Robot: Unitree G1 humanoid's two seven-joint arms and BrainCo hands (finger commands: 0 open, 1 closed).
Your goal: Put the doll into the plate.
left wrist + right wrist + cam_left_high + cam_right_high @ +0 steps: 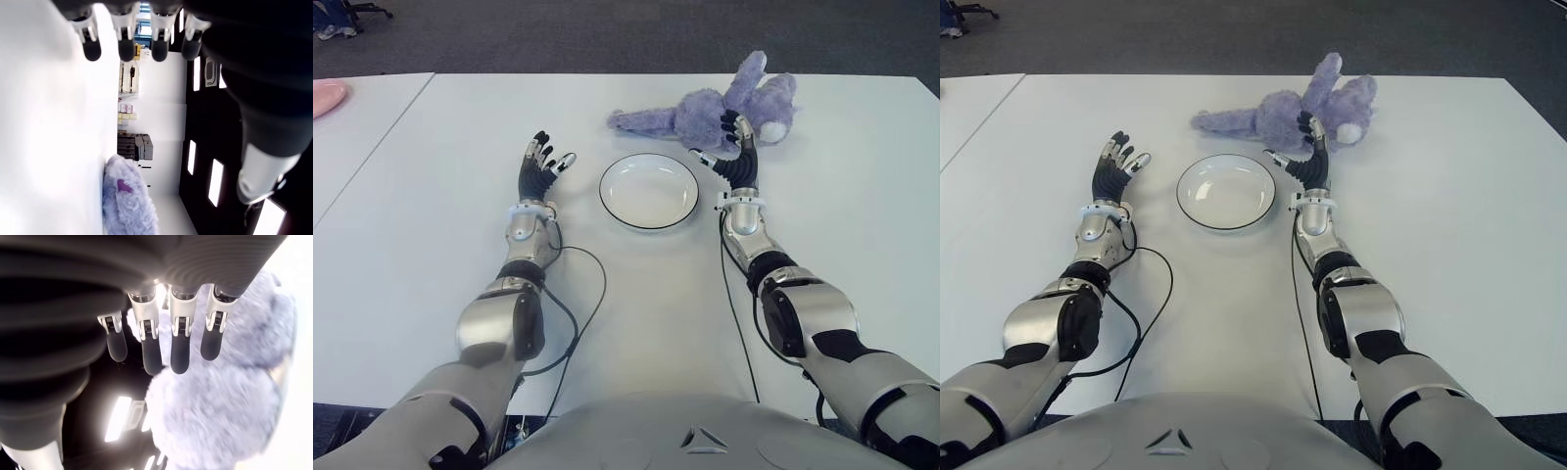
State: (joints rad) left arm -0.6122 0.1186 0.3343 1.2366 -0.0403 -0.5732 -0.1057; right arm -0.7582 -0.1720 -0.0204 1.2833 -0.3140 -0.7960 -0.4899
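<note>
Purple plush doll (710, 110) lies on the white worktop (862, 196), upper right of centre, beyond the plate (649, 190). My right robot hand (732, 147) reaches it, fingers extended, grasping nothing. My left robot hand (540, 166) shows left of the plate, released.

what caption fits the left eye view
Right hand open at the purple doll, empty plate beside it.

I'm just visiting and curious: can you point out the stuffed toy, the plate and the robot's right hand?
doll (690, 116): left eye view, on its purple body.
plate (649, 223): left eye view, on its near rim.
right hand (740, 164): left eye view, on the back of the hand, open beside the doll.
</note>
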